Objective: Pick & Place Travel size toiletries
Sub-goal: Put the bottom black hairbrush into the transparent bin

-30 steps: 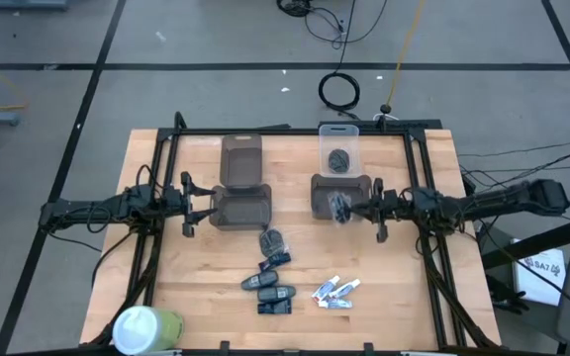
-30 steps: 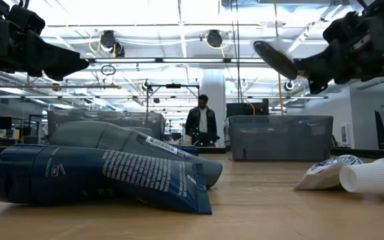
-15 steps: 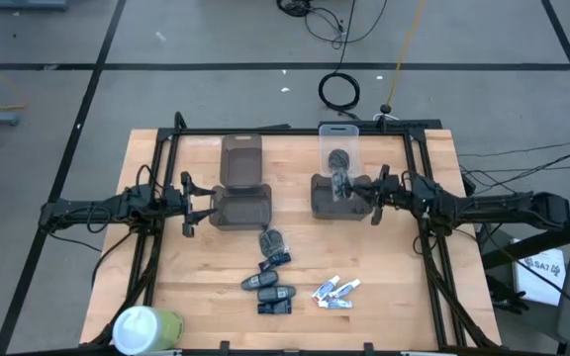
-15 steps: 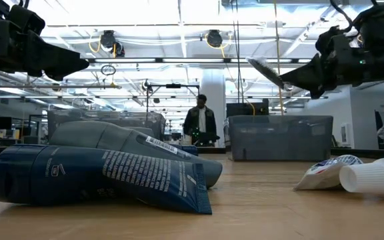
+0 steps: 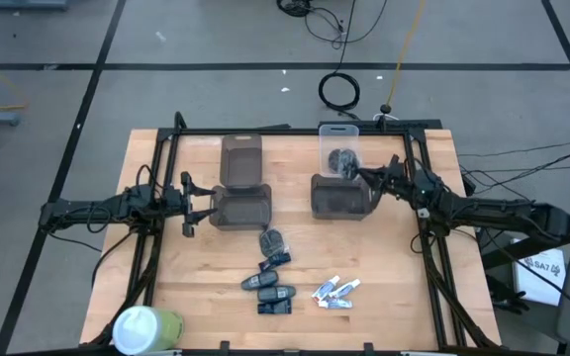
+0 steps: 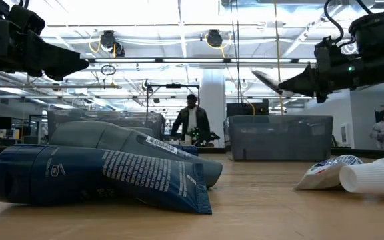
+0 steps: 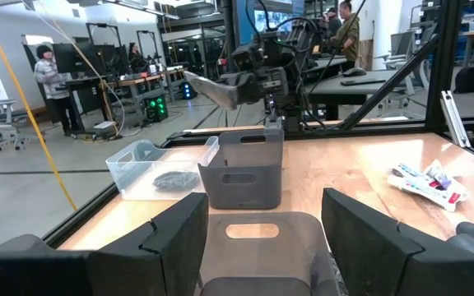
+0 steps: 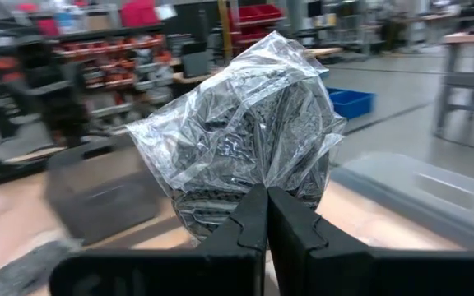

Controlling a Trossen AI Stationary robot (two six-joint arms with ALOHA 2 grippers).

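Pinching a clear-wrapped dark grey lump between pressed-together fingers, your right gripper is hanging above the clear bin, at the far end of the right grey bin. Inside that clear bin, another dark lump is lying. Your left gripper is waiting with its fingers spread, just beside the left grey bin and holding nothing. Nearer the desk's front edge than the grey bins, the remaining toiletries are sitting: a wrapped dark lump, several dark oblong pieces, and the little white tubes beside them. A white-and-green cylinder is standing at the front-left corner.
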